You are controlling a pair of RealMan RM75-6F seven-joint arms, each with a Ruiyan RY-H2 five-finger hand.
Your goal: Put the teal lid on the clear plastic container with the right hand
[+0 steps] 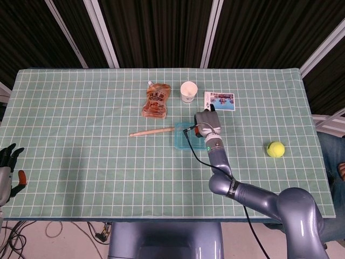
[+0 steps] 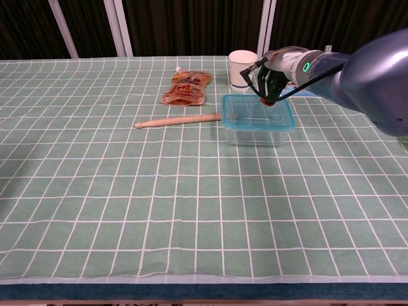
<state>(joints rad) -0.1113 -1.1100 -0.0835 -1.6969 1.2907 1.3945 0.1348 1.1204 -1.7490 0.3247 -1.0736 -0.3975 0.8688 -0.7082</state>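
Observation:
The teal lid [image 2: 258, 113] lies flat on top of the clear plastic container [image 2: 255, 135] near the table's middle; in the head view the lid [image 1: 183, 137] shows partly under my right arm. My right hand [image 2: 271, 80] hangs over the lid's far edge, fingers curled downward, and its red-tipped fingertips [image 2: 266, 100] touch the lid. From above, the right hand [image 1: 207, 125] looks compact and holds nothing. My left hand [image 1: 7, 171] rests off the table's near left corner, fingers apart and empty.
A white paper cup [image 2: 240, 69] stands just behind the container, with a brown pouch [image 2: 187, 87] to its left. A wooden stick [image 2: 175, 120] lies against the container's left side. A photo card [image 1: 220, 101] sits behind the right hand, and a tennis ball [image 1: 275, 149] lies far right.

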